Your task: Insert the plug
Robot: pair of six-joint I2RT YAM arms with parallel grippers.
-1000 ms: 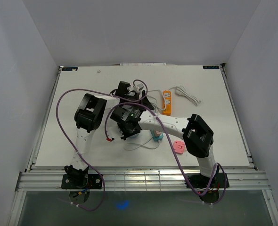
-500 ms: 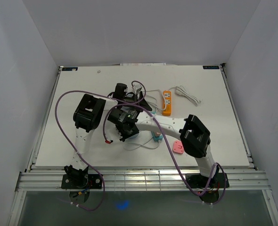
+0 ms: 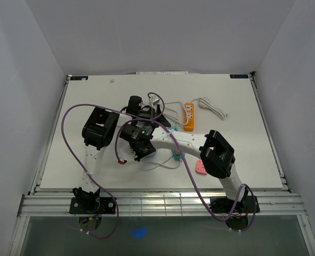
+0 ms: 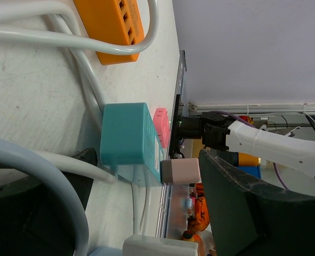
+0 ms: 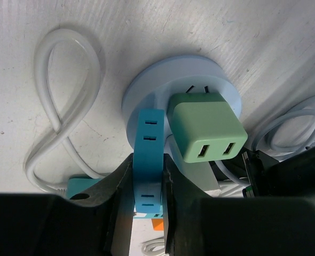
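A flat blue plastic plug (image 5: 148, 136) is touching a pale-blue round socket hub (image 5: 147, 88).
Overhead, an orange plastic power strip (image 3: 188, 115) is lying on the white tabletop (image 3: 93, 96). Left wrist: the left pincer (image 4: 131, 210) is gaping wide, gripping nothing. Right wrist: the right pincer (image 5: 149, 178) is pinching the plug tightly beside a green cube charger (image 5: 205, 128).

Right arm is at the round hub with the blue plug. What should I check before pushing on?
1. Grip: right end effector shut on blue plug: ok.
2. Prongs lined up with round hub slots: cannot tell, the plug's underside is hidden.
3. Gap to green charger: cannot tell, they sit tight side by side.
4. Loop of white cord lying off the hub: ok.
5. Other arm: left end effector open: ok.
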